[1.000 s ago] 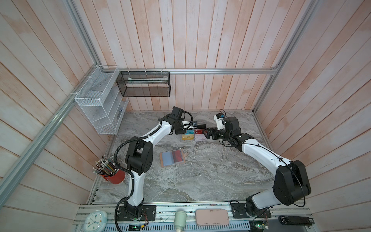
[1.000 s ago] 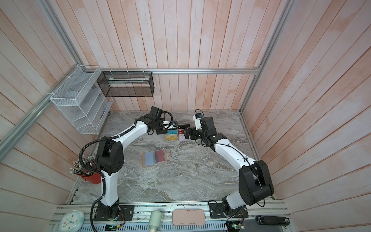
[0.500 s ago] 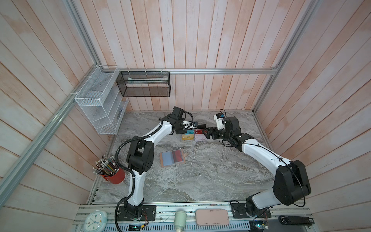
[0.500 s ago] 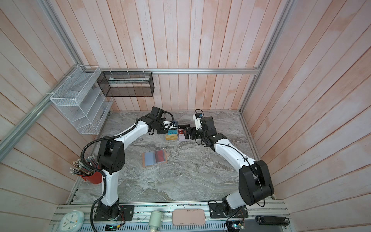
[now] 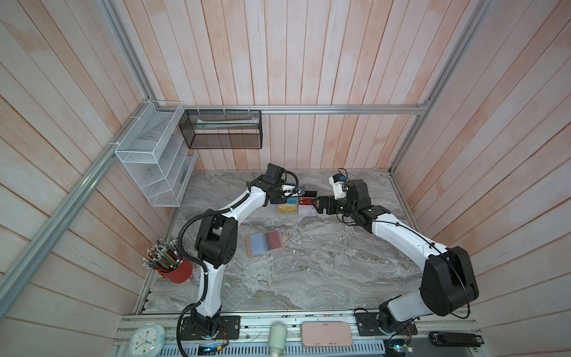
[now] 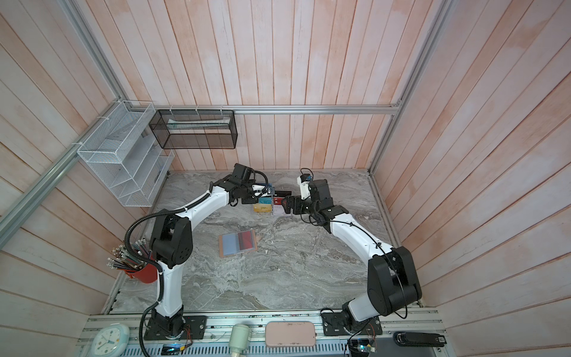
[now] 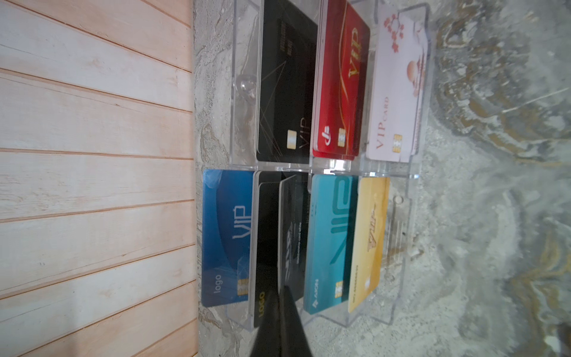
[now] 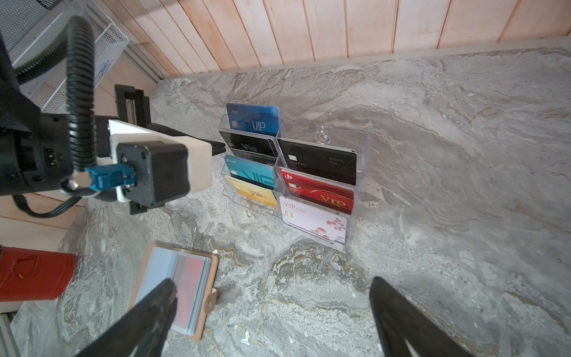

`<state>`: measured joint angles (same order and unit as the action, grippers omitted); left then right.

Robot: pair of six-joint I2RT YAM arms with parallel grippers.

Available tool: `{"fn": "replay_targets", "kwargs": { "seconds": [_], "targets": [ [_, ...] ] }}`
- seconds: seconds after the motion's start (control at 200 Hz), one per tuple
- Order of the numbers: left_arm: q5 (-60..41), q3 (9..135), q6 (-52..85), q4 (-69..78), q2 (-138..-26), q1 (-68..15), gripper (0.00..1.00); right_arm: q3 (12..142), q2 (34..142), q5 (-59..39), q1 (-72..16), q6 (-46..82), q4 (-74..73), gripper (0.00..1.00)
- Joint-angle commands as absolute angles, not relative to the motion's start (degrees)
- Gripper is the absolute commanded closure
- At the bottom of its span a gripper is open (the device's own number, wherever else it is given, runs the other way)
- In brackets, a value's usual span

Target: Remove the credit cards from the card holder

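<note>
The card holder lies open on the marble, with a dark red credit card showing in its right half. My left gripper is shut on a black credit card with white lettering. It holds the card edge-on among the black cards in a slot of the clear acrylic rack. My right gripper hangs open and empty just right of the rack, above bare marble.
A red cup of pencils stands at the front left. A white mesh shelf and a black mesh basket hang on the walls. A pink case and a clock lie on the front rail.
</note>
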<state>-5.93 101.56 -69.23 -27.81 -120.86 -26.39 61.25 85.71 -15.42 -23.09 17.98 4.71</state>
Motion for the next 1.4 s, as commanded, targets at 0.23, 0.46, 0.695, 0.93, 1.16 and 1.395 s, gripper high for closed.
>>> {"fn": "replay_targets", "kwargs": {
  "seconds": [0.23,0.46,0.695,0.93,1.16,1.395],
  "targets": [
    [-5.0,101.2,-70.1,-25.8,-122.4,-26.6,0.94,60.2,85.6,-15.1,-22.9,17.4,4.0,0.02],
    [-4.6,101.1,-70.1,-25.1,-122.7,-26.6,0.91,60.1,85.7,-15.4,-22.9,17.6,3.8,0.02],
    [-4.2,101.1,-69.8,-24.0,-122.8,-26.5,0.88,60.2,85.8,-15.6,-22.9,17.7,3.7,0.02],
    [-4.1,101.3,-68.7,-22.7,-122.5,-26.4,0.88,60.0,85.8,-16.0,-22.9,17.9,3.7,0.02],
    [-5.9,96.8,-61.0,-11.3,-117.5,-25.2,0.72,59.8,85.7,-16.1,-22.9,18.4,3.5,0.02],
    [-7.0,87.7,-49.8,1.3,-109.5,-23.1,0.00,60.7,86.2,-15.8,-23.0,19.0,3.7,0.02]
  ]
}}
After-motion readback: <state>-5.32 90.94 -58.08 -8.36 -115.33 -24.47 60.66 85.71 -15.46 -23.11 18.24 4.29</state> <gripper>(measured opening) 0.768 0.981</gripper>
